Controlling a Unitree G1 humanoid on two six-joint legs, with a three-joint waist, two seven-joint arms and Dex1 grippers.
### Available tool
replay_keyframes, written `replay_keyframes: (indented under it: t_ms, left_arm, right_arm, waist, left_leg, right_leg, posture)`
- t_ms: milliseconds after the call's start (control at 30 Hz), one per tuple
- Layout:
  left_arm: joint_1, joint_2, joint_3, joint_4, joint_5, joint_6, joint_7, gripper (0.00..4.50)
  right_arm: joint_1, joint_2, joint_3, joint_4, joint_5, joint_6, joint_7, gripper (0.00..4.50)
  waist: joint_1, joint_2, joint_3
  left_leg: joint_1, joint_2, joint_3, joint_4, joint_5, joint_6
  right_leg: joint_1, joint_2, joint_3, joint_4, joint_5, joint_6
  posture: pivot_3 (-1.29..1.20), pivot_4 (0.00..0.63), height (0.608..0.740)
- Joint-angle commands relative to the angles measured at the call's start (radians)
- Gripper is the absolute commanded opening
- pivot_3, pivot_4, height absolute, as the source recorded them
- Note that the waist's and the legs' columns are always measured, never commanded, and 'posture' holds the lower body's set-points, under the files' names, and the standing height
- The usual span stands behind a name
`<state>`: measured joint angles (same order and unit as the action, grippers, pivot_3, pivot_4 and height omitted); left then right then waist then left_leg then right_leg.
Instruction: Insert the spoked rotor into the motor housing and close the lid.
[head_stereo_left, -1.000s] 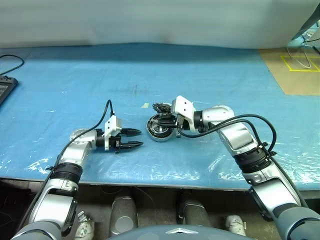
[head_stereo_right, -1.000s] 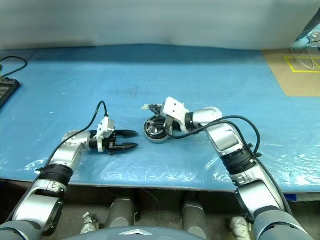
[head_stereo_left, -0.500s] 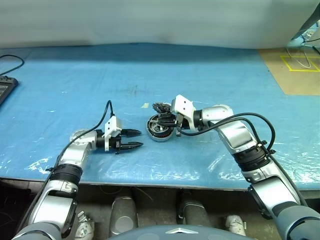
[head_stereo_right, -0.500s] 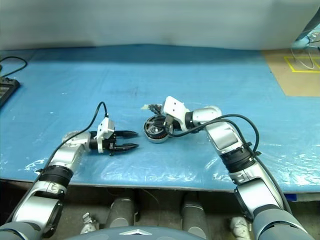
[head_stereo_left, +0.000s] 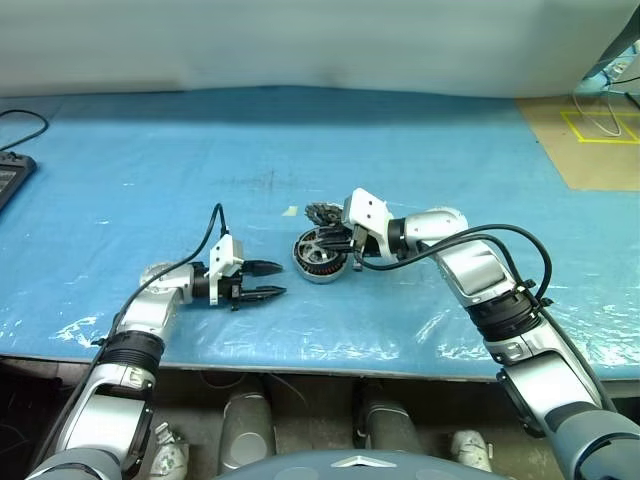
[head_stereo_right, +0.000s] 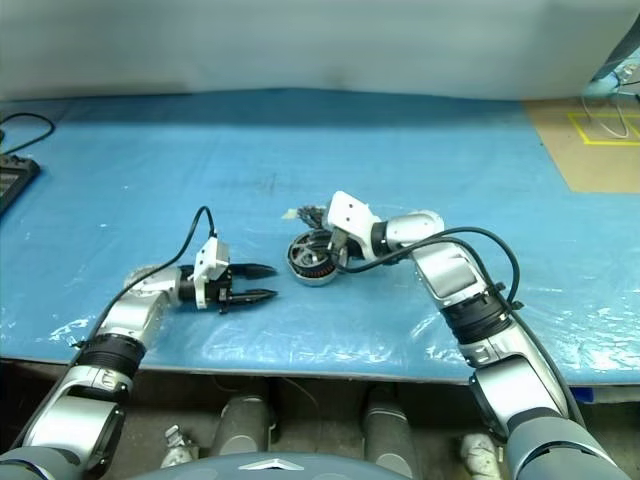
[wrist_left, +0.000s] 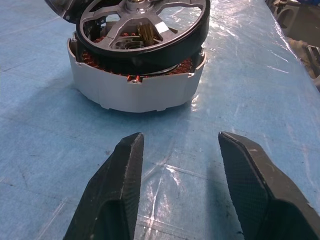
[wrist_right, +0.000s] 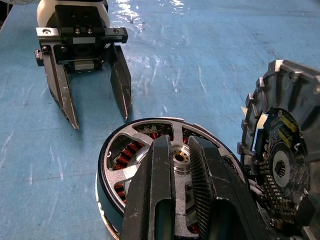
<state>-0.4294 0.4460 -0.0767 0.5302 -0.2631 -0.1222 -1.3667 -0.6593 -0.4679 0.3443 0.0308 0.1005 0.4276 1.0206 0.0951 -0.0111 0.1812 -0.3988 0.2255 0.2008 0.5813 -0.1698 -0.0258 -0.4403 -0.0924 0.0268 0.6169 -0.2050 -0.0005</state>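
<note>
I see the blue plastic-covered worktop (head_stereo_left: 420, 150), no readable writing anywhere. The motor housing (wrist_left: 135, 90) sits mid-worktop, lid (wrist_right: 285, 165) hinged up. My right pincer (wrist_right: 181, 165) pinches the rotor (wrist_left: 145, 30) hub, tilted in the housing. Left pincer (head_stereo_left: 268, 279) hangs open, empty, nearby.

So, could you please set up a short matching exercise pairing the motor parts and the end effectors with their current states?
Things:
1. spoked rotor
2. lid
3. left end effector
4. right end effector

States:
A. open, holding nothing, short of the motor housing
B. swung open, standing beside the housing
C. resting tilted on top of the copper coils, not fully seated
D. fingers close together at the rotor's hub

Pairs: 1-C, 2-B, 3-A, 4-D
</note>
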Motion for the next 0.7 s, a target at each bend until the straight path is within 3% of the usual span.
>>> replay_keyframes:
  t_ms: [33,133,200,700]
  left_arm:
    - [0.004,0.005,-0.002,-0.035,-0.001,-0.007,0.003,2.48]
    - [0.004,0.005,-0.003,-0.036,-0.001,-0.007,0.004,2.48]
    - [0.004,0.006,-0.003,-0.035,0.001,-0.008,0.004,2.48]
    - [0.011,0.004,0.001,-0.028,0.013,-0.030,0.015,2.48]
  right_arm:
    - [-0.027,-0.005,-0.013,-0.006,0.003,0.006,0.008,0.59]
    - [-0.026,-0.003,-0.015,-0.008,0.006,0.014,0.011,1.17]
    - [-0.025,0.000,-0.018,-0.011,0.008,0.018,0.008,1.78]
    - [-0.009,-0.007,-0.011,-0.020,0.019,0.061,0.030,1.78]
  waist:
    - [0.000,0.000,0.000]
    - [0.000,0.000,0.000]
    - [0.000,0.000,0.000]
    - [0.000,0.000,0.000]
  left_leg:
    - [0.000,0.000,0.000,0.000,0.000,0.000]
    - [0.000,0.000,0.000,0.000,0.000,0.000]
    - [0.000,0.000,0.000,0.000,0.000,0.000]
    - [0.001,0.000,0.000,0.000,0.000,0.000]
  right_leg:
    - [0.000,0.000,0.000,0.000,0.000,0.000]
    - [0.000,0.000,0.000,0.000,0.000,0.000]
    - [0.000,0.000,0.000,0.000,0.000,0.000]
    - [0.000,0.000,0.000,0.001,0.000,0.000]
  posture:
    - [0.00,0.150,0.740]
    - [0.00,0.150,0.740]
    - [0.00,0.150,0.740]
    - [0.00,0.150,0.740]
